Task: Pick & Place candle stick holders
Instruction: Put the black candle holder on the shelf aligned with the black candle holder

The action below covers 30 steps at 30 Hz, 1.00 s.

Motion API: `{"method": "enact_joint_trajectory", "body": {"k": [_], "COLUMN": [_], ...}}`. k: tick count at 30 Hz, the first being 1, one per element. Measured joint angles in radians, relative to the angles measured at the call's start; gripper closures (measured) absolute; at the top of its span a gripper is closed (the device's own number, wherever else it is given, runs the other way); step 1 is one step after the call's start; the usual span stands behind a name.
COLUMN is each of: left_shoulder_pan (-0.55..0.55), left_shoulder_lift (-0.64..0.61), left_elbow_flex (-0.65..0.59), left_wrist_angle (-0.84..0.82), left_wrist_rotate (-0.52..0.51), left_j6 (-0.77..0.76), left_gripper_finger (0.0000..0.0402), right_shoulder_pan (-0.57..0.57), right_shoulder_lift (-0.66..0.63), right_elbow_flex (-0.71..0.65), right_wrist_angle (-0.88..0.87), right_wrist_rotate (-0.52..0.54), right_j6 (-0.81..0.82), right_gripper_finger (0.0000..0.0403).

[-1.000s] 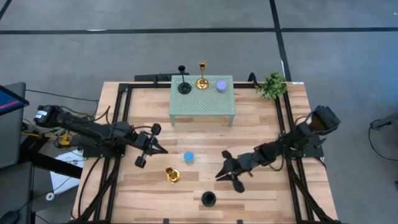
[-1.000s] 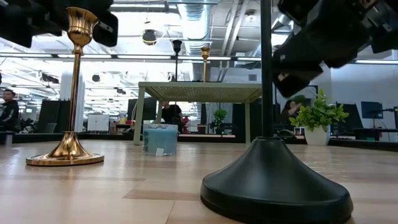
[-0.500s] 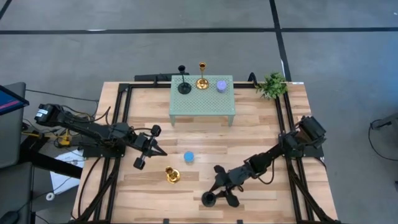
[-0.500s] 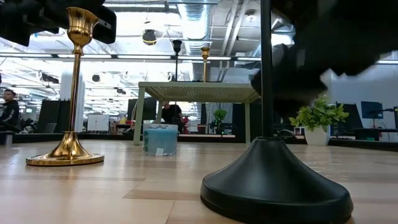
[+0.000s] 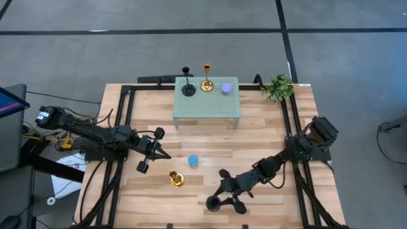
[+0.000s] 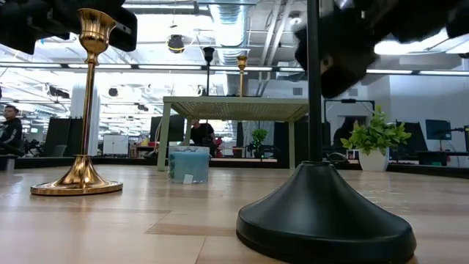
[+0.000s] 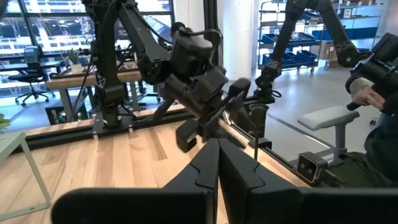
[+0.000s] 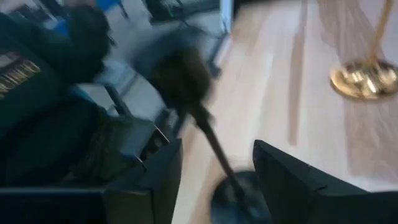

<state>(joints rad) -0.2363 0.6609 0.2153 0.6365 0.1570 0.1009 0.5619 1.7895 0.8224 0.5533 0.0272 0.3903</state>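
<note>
Black holder [image 5: 213,203]: upright near the table's front edge, gold holder [image 5: 176,179] and blue cylinder [image 5: 193,160] well apart. Right gripper [image 5: 227,193], newly arrived, fingers spread wide either side of its stem, apparently not yet touching; grasp seems imminent. Left gripper [image 5: 151,150]: pinched closed, empty, waiting.

Worktop [image 5: 267,127] pale planked wood, smooth; near gold candle holder [image 6: 78,110] polished glossy metal; near black candle holder [image 6: 322,213] matt, smooth; far stand [image 5: 206,102] pale green, perforated, matt.
</note>
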Motion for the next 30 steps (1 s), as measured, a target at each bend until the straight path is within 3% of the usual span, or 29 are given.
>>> {"method": "enact_joint_trajectory", "body": {"k": [7, 30], "left_shoulder_pan": [0.000, 0.000], "left_shoulder_lift": [0.000, 0.000], "left_elbow_flex": [0.000, 0.000], "left_wrist_angle": [0.000, 0.000], "left_wrist_rotate": [0.000, 0.000], "left_j6": [0.000, 0.000], "left_gripper_finger": [0.0396, 0.0396], "right_shoulder_pan": [-0.014, 0.001], "right_shoulder_lift": [0.001, 0.020], "right_elbow_flex": [0.000, 0.052], "right_wrist_angle": [0.020, 0.018], "right_wrist_rotate": [0.003, -0.005], "right_j6": [0.013, 0.019], "right_gripper_finger": [0.0234, 0.0226]}}
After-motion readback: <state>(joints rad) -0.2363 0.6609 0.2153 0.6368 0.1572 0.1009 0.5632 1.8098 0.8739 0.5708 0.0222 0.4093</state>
